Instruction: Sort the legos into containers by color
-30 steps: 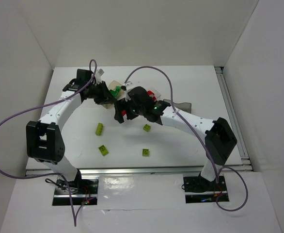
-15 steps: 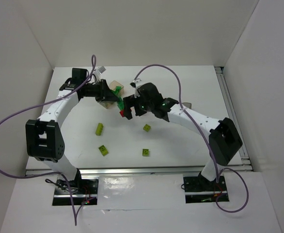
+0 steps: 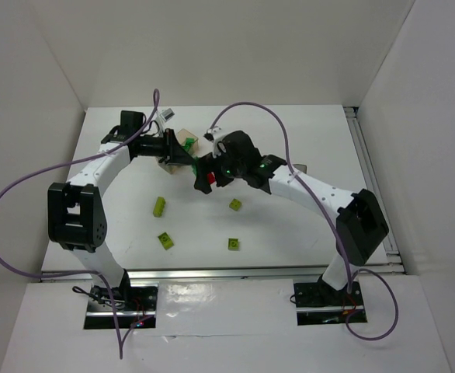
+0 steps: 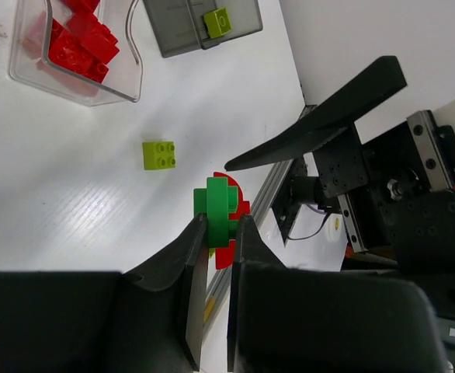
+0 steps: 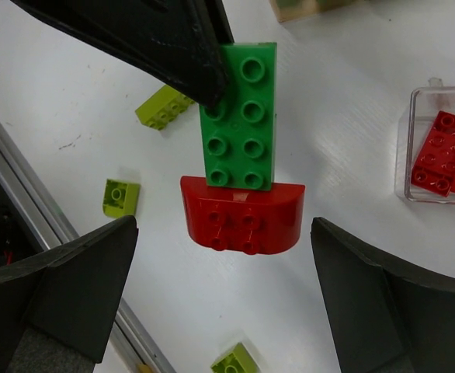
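Between the fingers of the left gripper [image 4: 221, 227], a green plate [image 5: 239, 116] is clamped edge-on. A red half-round brick [image 5: 241, 216] is attached to the plate end farthest from those fingers. The right gripper [image 5: 224, 237] faces this pair with jaws wide apart, one finger on each side of the red brick, neither touching it. Beyond the left fingertips, a clear tray [image 4: 121, 75] holds red bricks [image 4: 76, 43]; the grey tray [image 4: 179, 29] beside it holds one yellow-green brick [image 4: 217, 21].

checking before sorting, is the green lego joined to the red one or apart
Joined: the green lego overlaps the red lego with no gap between them, both pinched up by the left gripper.
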Controlling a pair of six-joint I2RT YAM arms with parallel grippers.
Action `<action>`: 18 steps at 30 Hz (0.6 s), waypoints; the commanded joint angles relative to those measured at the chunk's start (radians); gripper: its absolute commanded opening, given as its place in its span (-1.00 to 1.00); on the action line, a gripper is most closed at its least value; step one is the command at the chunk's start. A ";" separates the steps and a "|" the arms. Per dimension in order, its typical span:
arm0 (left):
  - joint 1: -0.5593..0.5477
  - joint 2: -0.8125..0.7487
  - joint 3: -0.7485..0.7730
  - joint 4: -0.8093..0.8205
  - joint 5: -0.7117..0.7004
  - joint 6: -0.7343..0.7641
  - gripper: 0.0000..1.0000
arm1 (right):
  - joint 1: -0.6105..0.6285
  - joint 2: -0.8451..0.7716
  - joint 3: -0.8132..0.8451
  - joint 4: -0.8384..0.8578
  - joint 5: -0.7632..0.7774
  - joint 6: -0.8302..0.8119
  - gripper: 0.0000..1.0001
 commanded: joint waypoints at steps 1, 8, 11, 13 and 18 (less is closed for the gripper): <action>0.002 -0.001 0.038 0.034 0.030 0.024 -1.00 | 0.027 0.023 0.084 -0.038 0.059 -0.040 1.00; 0.002 -0.010 0.029 0.034 0.000 0.006 -1.00 | 0.068 0.085 0.127 -0.061 0.151 -0.028 1.00; 0.002 -0.010 0.029 0.043 0.000 -0.003 -1.00 | 0.090 0.097 0.138 -0.070 0.215 -0.019 1.00; 0.002 -0.019 0.029 0.043 -0.010 -0.003 -1.00 | 0.090 0.108 0.138 -0.082 0.257 -0.019 1.00; 0.002 -0.029 0.029 0.043 -0.010 -0.003 -1.00 | 0.090 0.108 0.110 -0.058 0.282 0.004 0.95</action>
